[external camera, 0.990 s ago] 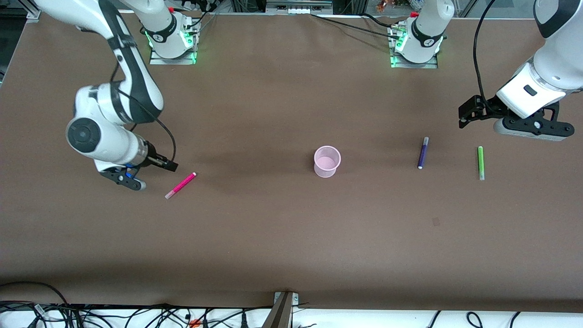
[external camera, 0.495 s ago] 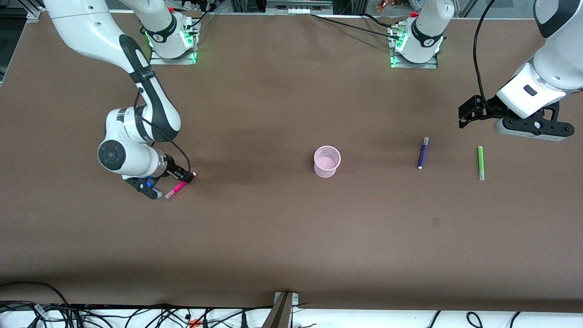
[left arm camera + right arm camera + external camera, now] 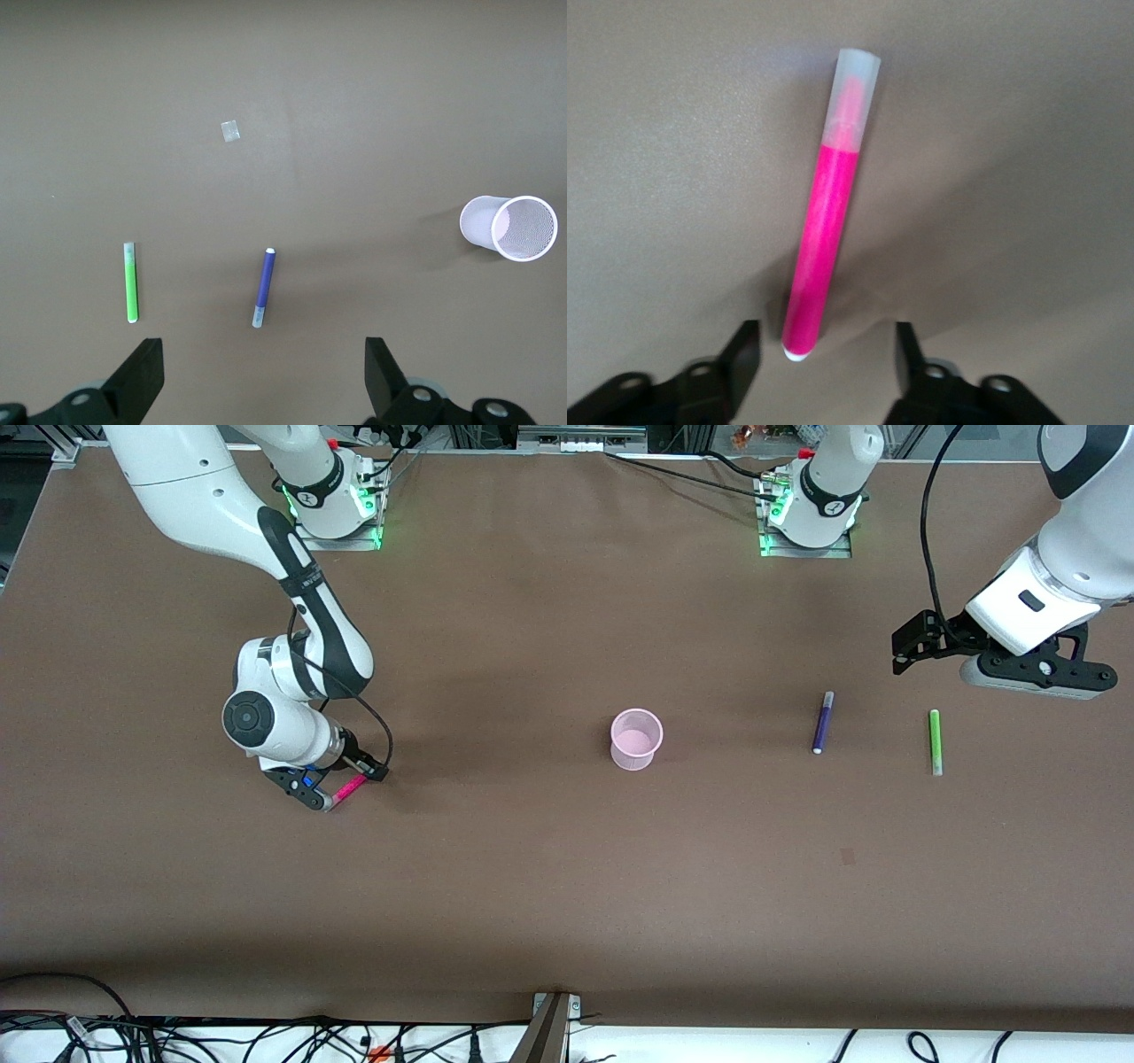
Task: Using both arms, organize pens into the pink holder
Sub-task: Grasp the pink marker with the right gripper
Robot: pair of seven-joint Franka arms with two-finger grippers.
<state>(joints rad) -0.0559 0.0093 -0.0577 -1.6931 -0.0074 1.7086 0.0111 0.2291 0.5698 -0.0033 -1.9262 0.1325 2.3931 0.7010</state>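
Lying flat, the magenta pen (image 3: pixel 825 234) sits between the right gripper's (image 3: pixel 825 354) spread, untouching fingers (image 3: pixel 743 352).

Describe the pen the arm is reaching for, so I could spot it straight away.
Start at the pink holder in the middle of the brown table, then look toward the right arm's end. There the right gripper, fingers open, straddles the magenta pen lying flat. The purple pen and green pen lie at the left arm's end.

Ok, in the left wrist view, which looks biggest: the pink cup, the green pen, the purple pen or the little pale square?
1. Pink holder, biggest; it is wide where the pens are thin.
2. Green pen and purple pen look about alike, so no order between them.
3. The small pale square on the table, smallest.
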